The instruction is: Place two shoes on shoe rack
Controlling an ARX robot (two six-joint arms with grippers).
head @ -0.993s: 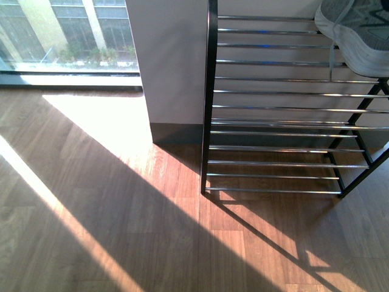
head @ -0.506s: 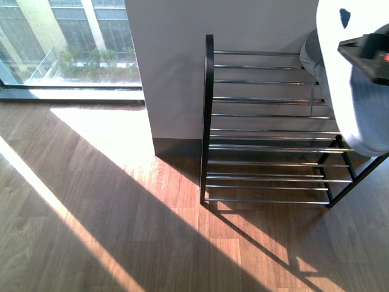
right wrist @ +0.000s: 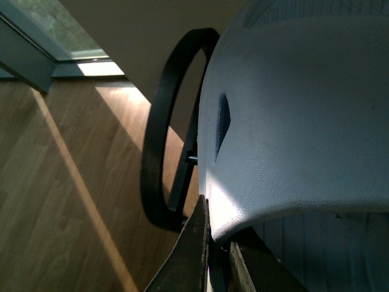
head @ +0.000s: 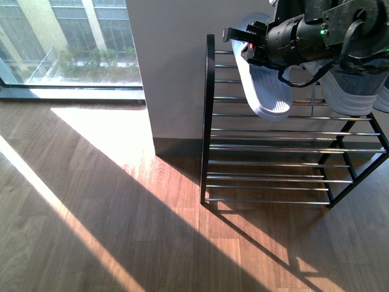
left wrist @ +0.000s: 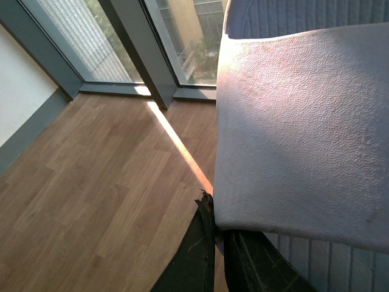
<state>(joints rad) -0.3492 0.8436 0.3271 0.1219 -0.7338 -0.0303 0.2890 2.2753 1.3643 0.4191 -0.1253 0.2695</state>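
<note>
Grey knit shoe no. 1 (head: 265, 82) hangs over the shoe rack (head: 209, 121), near its L end. It is tilted on edge, white sole facing the camera, toe low. A black arm (head: 292, 38) reaches in from the R edge of the front view and ends at the shoe's upper part.

R wrist view: R gripper (right wrist: 219, 263) has its fingers (right wrist: 193, 255) drawn nearly together, clamped on the white sole rim of shoe no. 1 (right wrist: 304, 121). The rack's black arched end (right wrist: 159, 134) sits just beside the sole, with wood floor (right wrist: 67, 201) below.

Shoe no. 2 (head: 349, 91) is at the rack's R part, level w/ the top rods, toe down, grey upper showing. Whether it rests on the rods cannot be told.

L wrist view: L gripper (left wrist: 226, 258) has its fingers (left wrist: 197, 255) close together, pinching the lower edge of a white textured sole, taken as shoe no. 2 (left wrist: 304, 134). Floor and window frames (left wrist: 130, 42) lie beyond.

Rack stands vs. a grey wall (head: 170, 67), chrome rods in tiers.
</note>
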